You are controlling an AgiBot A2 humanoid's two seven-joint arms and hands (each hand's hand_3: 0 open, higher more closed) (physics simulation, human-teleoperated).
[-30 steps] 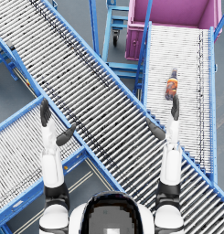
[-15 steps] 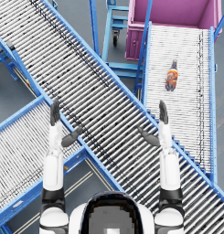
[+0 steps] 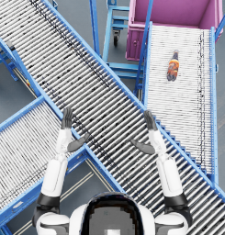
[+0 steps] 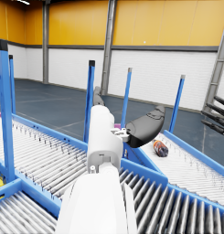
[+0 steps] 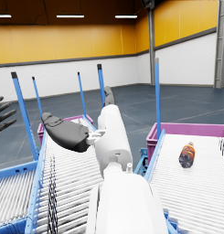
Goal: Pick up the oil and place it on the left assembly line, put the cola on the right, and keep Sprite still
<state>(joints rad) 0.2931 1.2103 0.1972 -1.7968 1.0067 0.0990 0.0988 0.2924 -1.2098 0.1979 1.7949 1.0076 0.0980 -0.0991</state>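
Cola lies on its side on the far right conveyor, near the pink bin. We hold our left hand and right hand empty, fingers spread apart, above the middle conveyor.

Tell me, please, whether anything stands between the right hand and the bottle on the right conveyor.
Only the conveyors' blue side rails cross between the right hand and the bottle; no loose object does.

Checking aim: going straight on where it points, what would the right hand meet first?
Likely the blue side rail, though height is unclear; the right hand points past the bottle, which lies off to one side.
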